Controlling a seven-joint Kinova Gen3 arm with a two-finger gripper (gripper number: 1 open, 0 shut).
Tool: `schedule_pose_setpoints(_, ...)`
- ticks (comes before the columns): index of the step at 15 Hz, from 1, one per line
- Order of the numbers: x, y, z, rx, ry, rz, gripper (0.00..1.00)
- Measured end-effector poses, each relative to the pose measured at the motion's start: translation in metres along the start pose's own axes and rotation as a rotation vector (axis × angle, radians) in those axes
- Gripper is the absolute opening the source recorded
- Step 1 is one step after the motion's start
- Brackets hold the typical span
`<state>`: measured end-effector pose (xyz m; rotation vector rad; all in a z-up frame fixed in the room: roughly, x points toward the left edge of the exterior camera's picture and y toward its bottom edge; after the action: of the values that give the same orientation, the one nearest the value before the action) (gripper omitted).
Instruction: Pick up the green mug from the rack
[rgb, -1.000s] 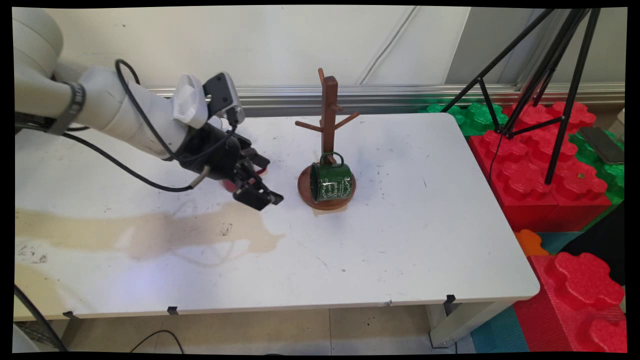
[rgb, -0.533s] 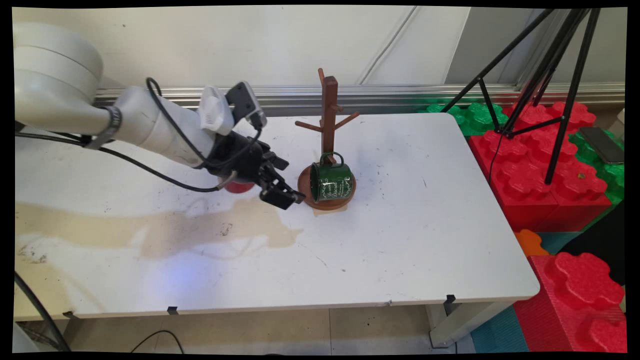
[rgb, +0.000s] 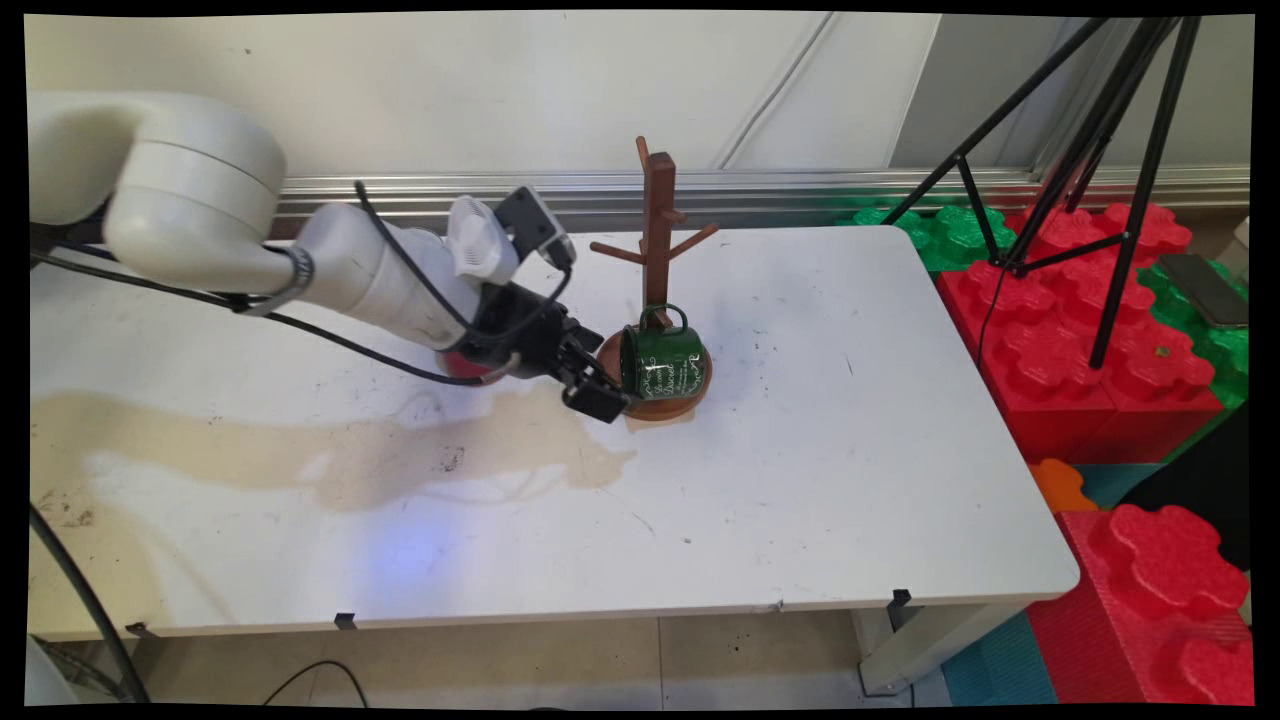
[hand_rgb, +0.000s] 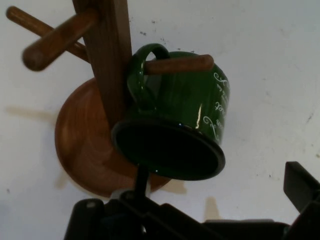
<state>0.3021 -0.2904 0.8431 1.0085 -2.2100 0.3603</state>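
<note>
Fingers (hand_rgb: 300, 187) of the black two-finger gripper (rgb: 598, 392) are spread wide at the dark rim of the green enamel mug (rgb: 662, 362), which hangs by its handle on the brown wooden mug tree (rgb: 657, 250). Likely light, stiff, glossy-slick; rim or handle suits a grip.

White cursive lettering on the green mug (rgb: 662, 364), too small to read.

Table stock, by count
I count one green mug (rgb: 661, 363), one wooden mug tree (rgb: 657, 260), one red object (rgb: 462, 366).
</note>
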Motion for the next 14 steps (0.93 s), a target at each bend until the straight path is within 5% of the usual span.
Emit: schedule_pose_setpoints(14, 0.003, 0.005, 0.062, -0.041, 0.048, -0.105, 1.0)
